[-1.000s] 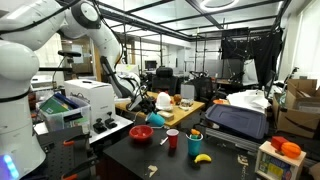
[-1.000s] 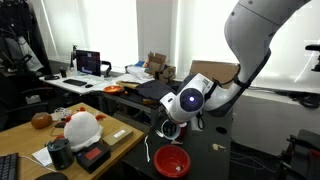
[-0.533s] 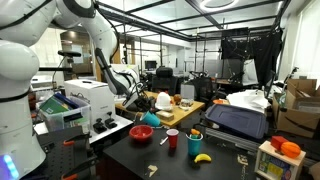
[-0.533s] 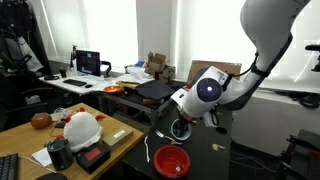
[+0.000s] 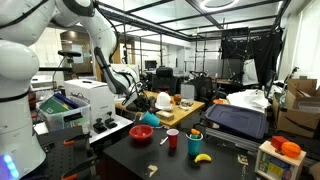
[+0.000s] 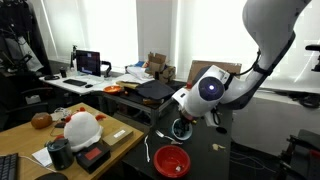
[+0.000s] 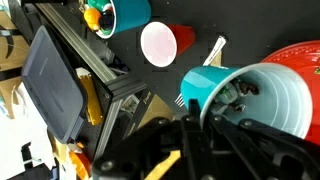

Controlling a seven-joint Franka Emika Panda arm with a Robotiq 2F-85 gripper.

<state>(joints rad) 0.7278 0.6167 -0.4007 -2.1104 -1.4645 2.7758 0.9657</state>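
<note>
Tool [image 7: 193,128] is closed and seems to pinch the rim of the blue cup [image 7: 272,98], which fills the lower right of the wrist view, lifted and tilted above the dark desk [image 7: 245,22]. A good hold probably needs a firm pinch, a mouth turned upward and slow motion, because a thin rim can slip. Inside this cup lie some dark bits, too blurred to name. At top centre, the red cup [image 7: 160,43] looks empty. The teal cup [image 7: 125,14] at the top edge holds green and orange things. The red bowl [image 7: 300,55] shows its rim and part of its inside.
</note>
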